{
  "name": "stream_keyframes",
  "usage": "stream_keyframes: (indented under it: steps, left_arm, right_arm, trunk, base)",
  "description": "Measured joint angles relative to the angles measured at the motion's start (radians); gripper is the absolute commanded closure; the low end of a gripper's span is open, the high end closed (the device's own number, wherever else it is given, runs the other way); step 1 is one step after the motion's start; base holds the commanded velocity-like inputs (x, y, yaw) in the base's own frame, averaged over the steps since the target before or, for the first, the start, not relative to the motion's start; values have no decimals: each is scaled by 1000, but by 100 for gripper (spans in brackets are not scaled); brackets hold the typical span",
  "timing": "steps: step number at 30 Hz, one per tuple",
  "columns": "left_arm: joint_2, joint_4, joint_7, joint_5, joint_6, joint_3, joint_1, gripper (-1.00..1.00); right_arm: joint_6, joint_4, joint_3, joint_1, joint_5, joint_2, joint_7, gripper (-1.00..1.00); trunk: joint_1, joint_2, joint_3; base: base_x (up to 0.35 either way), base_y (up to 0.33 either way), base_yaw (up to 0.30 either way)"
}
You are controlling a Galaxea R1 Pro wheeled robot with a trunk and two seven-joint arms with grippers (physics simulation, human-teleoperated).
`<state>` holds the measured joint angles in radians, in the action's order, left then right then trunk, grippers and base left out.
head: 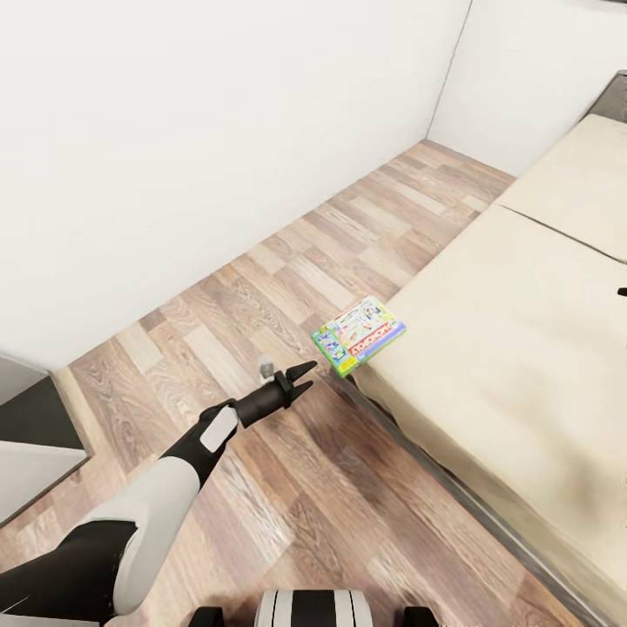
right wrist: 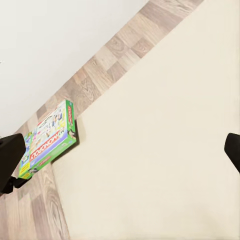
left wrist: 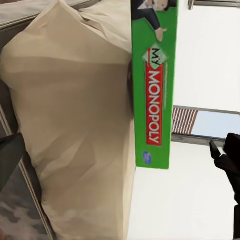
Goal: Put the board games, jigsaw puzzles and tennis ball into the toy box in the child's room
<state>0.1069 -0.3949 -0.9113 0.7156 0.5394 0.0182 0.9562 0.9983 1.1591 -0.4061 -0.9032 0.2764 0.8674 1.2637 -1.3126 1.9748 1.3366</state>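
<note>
A green-edged board game (head: 360, 333) lies flat on the near corner of the bed (head: 522, 331), partly overhanging the mattress edge. My left gripper (head: 306, 377) hovers above the floor just short of that corner, fingers open and empty. In the left wrist view the game's green side (left wrist: 152, 100) faces me, pressed against the beige mattress (left wrist: 75, 125), with my open left gripper (left wrist: 120, 157) aimed at it. My right gripper (right wrist: 120, 155) hangs open over the mattress, and the board game (right wrist: 47, 140) lies off to one side. The toy box, jigsaw puzzles and tennis ball are out of view.
A white wall (head: 174, 131) runs along the strip of wood-plank floor (head: 305, 261) between it and the bed. Part of a grey desk (head: 26, 435) shows at the left edge. The dark headboard (head: 614, 91) is at the top right. My base (head: 313, 608) is at the bottom.
</note>
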Motion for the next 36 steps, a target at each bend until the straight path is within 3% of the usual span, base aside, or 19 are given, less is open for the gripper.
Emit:
stream_keyframes:
  steps: [17, 25, 36]
  left_arm:
    - [-3, 35, 41, 0, -3, 6, 14, -100]
    - [-14, 47, 60, 3, -2, 42, 36, -100]
    - [-23, 50, 67, 4, -1, 65, 50, -100]
  right_arm:
    - [11, 35, -7, 9, 28, -2, 0, -100]
    - [12, 40, -8, 15, 31, -8, 0, -100]
    - [11, 44, -8, 17, 32, -11, 3, -100]
  trunk:
    - [0, 0, 0]
    - [0, 0, 0]
    - [0, 0, 0]
  base:
    - [0, 0, -28]
    - [0, 0, -4]
    - [0, 0, -1]
